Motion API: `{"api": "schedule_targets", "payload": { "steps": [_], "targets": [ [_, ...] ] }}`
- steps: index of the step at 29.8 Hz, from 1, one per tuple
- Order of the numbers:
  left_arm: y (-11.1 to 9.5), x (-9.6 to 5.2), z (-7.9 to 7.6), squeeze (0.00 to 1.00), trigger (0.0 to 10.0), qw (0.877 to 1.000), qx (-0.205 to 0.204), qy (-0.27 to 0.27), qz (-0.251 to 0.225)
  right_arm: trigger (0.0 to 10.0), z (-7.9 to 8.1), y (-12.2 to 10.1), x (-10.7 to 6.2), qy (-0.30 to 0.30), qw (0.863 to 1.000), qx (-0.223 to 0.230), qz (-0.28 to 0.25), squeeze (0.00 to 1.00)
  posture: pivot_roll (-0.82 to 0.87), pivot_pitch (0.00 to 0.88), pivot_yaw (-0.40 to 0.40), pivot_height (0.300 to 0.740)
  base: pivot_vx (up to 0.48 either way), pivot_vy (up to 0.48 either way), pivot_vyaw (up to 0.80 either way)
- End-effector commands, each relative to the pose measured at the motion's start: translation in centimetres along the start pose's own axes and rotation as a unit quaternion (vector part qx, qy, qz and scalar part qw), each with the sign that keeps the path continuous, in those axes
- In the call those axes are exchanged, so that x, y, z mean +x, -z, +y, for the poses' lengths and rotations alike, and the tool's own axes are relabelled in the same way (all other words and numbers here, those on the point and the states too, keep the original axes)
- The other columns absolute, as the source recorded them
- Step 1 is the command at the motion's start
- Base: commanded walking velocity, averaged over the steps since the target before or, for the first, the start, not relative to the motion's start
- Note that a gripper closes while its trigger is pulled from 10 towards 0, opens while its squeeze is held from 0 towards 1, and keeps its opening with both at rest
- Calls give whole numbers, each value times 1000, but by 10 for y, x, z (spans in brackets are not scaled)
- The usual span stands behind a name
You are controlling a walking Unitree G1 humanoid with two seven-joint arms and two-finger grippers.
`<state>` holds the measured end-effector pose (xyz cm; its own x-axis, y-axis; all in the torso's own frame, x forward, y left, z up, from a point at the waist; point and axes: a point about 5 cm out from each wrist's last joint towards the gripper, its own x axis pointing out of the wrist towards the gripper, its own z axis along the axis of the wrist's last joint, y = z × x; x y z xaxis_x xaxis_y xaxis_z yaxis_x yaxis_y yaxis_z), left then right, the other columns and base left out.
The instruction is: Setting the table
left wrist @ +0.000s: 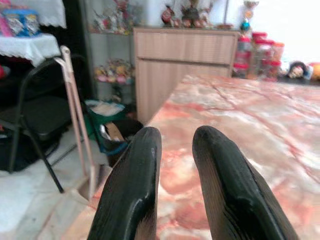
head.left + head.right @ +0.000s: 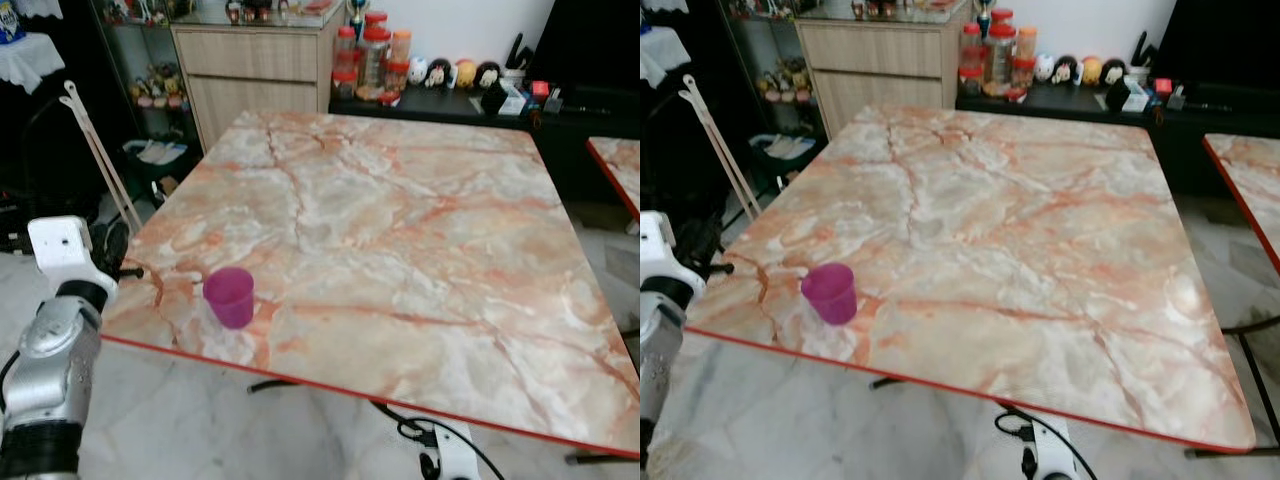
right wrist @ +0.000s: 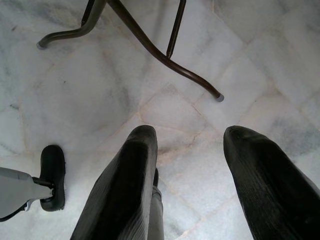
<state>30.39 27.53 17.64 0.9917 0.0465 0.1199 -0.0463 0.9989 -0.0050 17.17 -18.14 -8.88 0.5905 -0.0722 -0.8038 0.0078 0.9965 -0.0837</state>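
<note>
Cup [image 2: 229, 296]: purple plastic, upright on the marble table [image 2: 420, 250], near the table's near-left corner, just in from the red front edge. We can't see into it well enough to say if anything's inside.

Our left gripper [image 1: 175, 170] is up at the table's left edge, fingers [image 1: 132, 190] a bit apart w/ nothing between them, pointing along the tabletop; apart from the cup. Silver left arm [image 2: 50, 360] shows at bottom left of the head views, white wrist block on top. Our right gripper [image 3: 190, 175] hangs low over the pale floor tiles [image 3: 90, 95], fingers spread, empty; dark curved table legs [image 3: 150, 47] ahead of it.

Rest of the tabletop is bare marble, lots of open room to the right & back. Far side: wood cabinet [image 2: 255, 75], a cluster of red-lidded jars [image 2: 370, 60] — contents too small to tell — & small figurines [image 2: 455, 72] on a dark shelf. Left of table: a black chair [image 1: 35, 115] & a pale leaning frame [image 2: 100, 155]. A 2nd marble table [image 2: 618, 165] is cut off at right. Our right wrist w/ its cable [image 2: 1040, 445] shows below the front edge, partly cut off.
</note>
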Motion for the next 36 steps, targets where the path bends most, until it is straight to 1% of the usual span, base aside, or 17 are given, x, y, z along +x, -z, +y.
{"api": "schedule_targets", "payload": {
  "steps": [1,5,9,10,12,15,16,17,18,19,22,24,25,26,27,28,36],
  "targets": [
    [-8,2,-3,1000,10000,1000,3,16,-3,10000,-1,2,0,4,1000,7,5,0,117,0,6,728,0,0,0],
    [-24,9,-24,1000,10000,990,16,129,48,10000,3,0,0,1,1000,9,3,0,122,0,11,728,0,0,0],
    [-29,10,-30,1000,10000,983,18,164,79,10000,4,1,0,0,1000,11,4,0,126,0,13,728,0,0,0],
    [-31,12,-37,1000,10000,978,8,187,91,10000,4,2,0,1,1000,12,7,0,127,0,15,728,0,0,0],
    [-31,15,-43,1000,10000,975,4,198,103,10000,5,4,-1,1,1000,12,9,0,128,0,18,728,0,0,0],
    [-25,19,-48,1000,10000,971,16,204,126,10000,5,4,-1,1,1000,13,9,0,124,0,22,728,0,0,0],
    [-21,21,-52,1000,10000,967,20,211,143,10000,6,4,-1,1,1000,15,9,0,121,0,27,728,0,0,0],
    [-20,21,-53,1000,10000,965,21,214,149,10000,6,4,-1,2,1000,15,8,0,121,0,27,728,0,0,0],
    [-14,22,-58,1000,10000,959,19,226,167,10000,6,4,-1,2,1000,17,8,0,123,0,28,728,0,0,0],
    [-14,22,-58,1000,10000,959,19,226,167,10000,6,4,-1,2,1000,17,8,0,123,0,28,728,0,0,0],
    [-5,21,-65,1000,10000,950,19,241,198,10000,7,4,-1,2,1000,17,9,0,119,0,33,728,0,0,0],
    [-3,21,-66,1000,10000,947,21,244,207,10000,7,4,-1,2,1000,18,9,0,119,0,33,728,0,0,0],
    [5,21,-70,1000,10000,939,41,252,229,10000,7,4,-1,3,1000,20,8,0,119,0,33,728,0,0,0],
    [8,21,-70,1000,10000,938,48,248,236,10000,7,4,-1,3,1000,21,8,0,115,0,37,728,0,0,0],
    [11,21,-69,914,10000,936,55,246,245,10000,7,4,-1,2,1000,22,8,0,114,0,37,728,0,0,0],
    [14,21,-68,0,10000,934,62,243,256,10000,7,4,-1,2,1000,23,8,0,115,0,38,728,0,0,0],
    [14,23,-62,0,10000,931,70,238,269,10000,7,5,-1,2,1000,24,8,0,116,0,37,728,0,0,0]
  ]
}}
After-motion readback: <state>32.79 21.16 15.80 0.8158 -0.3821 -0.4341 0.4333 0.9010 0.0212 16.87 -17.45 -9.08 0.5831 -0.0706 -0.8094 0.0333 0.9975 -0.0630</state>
